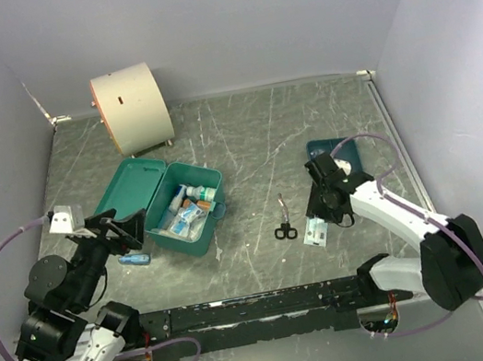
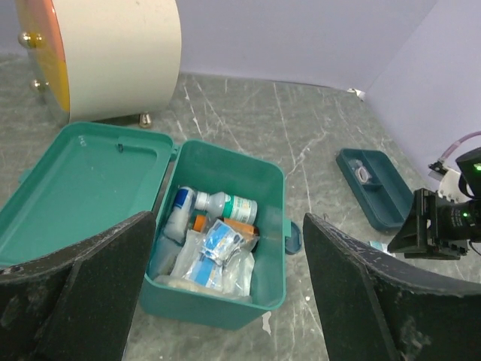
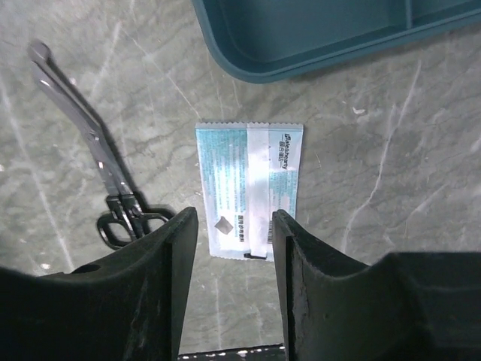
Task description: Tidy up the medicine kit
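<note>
left gripper (image 2: 228,226): jaws released and spread wide, nothing between the pads. the medicine kit (image 2: 274,226) sits directly ahead of and below these jaws. its lid is swung fully back and lies flat on the table (image 2: 316,150), on the side of the finger seen at left in the wrist view. inside the box, a white bottle (image 2: 225,204) lies on its side toward the far wall. clear packets with blue print (image 2: 214,252) are stacked toward the near wall. the cream drum (image 2: 105,53) stands beyond the lid.

right gripper (image 3: 231,226): jaws partly parted, pointed down at the table, clamping nothing. a white-and-blue sachet (image 3: 248,192) lies flat under the gap, its near end between the two fingers. contact with the pads cannot be determined. scissors (image 3: 98,173) lie outboard of the finger seen at left, handles nearest the jaws, blades pointing away. the teal divided tray (image 3: 316,37) lies ahead of the fingertips, apart from the sachet.
</note>
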You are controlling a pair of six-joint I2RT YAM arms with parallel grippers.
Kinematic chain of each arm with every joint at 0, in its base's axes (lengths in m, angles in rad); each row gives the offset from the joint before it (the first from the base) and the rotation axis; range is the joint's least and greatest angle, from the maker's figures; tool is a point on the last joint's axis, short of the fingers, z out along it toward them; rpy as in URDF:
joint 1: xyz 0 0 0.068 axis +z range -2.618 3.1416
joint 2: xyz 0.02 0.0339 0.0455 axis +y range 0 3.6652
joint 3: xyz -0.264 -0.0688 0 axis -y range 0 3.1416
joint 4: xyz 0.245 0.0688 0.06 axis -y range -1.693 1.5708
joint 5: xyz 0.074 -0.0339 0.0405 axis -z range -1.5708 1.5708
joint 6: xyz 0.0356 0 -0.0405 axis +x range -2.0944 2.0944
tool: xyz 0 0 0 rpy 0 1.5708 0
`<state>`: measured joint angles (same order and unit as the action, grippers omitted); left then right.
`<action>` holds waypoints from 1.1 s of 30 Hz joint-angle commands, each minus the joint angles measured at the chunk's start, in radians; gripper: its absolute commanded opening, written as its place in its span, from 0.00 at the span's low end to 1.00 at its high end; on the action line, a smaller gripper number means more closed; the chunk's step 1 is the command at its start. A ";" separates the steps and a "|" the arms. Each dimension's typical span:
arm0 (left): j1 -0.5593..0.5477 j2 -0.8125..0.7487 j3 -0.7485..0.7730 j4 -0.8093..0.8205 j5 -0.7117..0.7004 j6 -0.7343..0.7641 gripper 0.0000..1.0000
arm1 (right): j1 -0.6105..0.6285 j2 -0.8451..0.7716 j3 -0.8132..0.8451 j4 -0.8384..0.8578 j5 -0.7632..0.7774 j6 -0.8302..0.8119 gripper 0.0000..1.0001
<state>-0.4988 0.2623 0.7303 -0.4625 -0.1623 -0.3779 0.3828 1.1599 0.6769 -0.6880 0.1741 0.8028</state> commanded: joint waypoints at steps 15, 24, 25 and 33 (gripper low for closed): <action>0.006 0.003 -0.002 -0.039 -0.010 -0.028 0.88 | 0.150 0.266 0.111 -0.010 0.110 -0.080 0.38; 0.007 -0.015 0.000 -0.053 -0.035 -0.034 0.88 | 0.166 0.334 0.084 0.025 0.129 -0.038 0.31; 0.007 -0.015 -0.001 -0.051 -0.039 -0.036 0.88 | 0.166 0.326 0.065 0.033 0.122 -0.034 0.29; 0.006 0.006 0.001 -0.049 -0.024 -0.029 0.87 | 0.165 0.322 -0.052 0.174 0.013 -0.028 0.13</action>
<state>-0.4988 0.2592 0.7200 -0.5079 -0.1806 -0.4019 0.5461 1.4300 0.7094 -0.5835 0.2428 0.7525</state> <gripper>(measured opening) 0.879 0.185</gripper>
